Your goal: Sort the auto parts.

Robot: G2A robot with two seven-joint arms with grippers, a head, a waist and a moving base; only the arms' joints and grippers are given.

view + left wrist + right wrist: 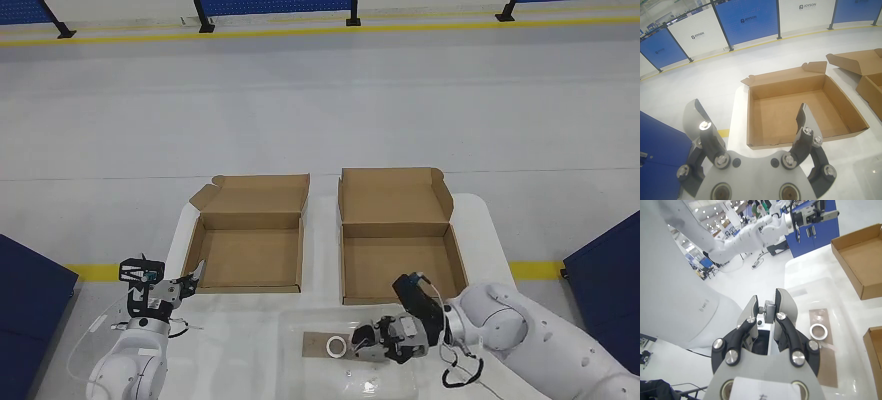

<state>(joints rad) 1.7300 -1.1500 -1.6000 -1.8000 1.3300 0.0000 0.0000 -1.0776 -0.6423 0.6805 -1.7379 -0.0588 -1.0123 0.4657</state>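
My right gripper [766, 302] is shut on a small dark metal part with a round stud [768, 311], held above the clear plastic tray [310, 325] near the table's front; in the top view this gripper [368, 340] sits just right of a white ring [337, 346]. The ring [818, 331] lies on a brown card strip [826, 351] in the tray. My left gripper [751, 113] stands open and empty at the table's front left corner [178, 285], short of the left cardboard box [800, 111]. Both boxes, left [250, 255] and right [400, 262], hold nothing.
The two open cardboard boxes sit side by side at the back of the white table [480, 215], lids folded back. Blue cabinets [30, 300] flank the table on both sides. Bare table surface lies between the left gripper and the tray.
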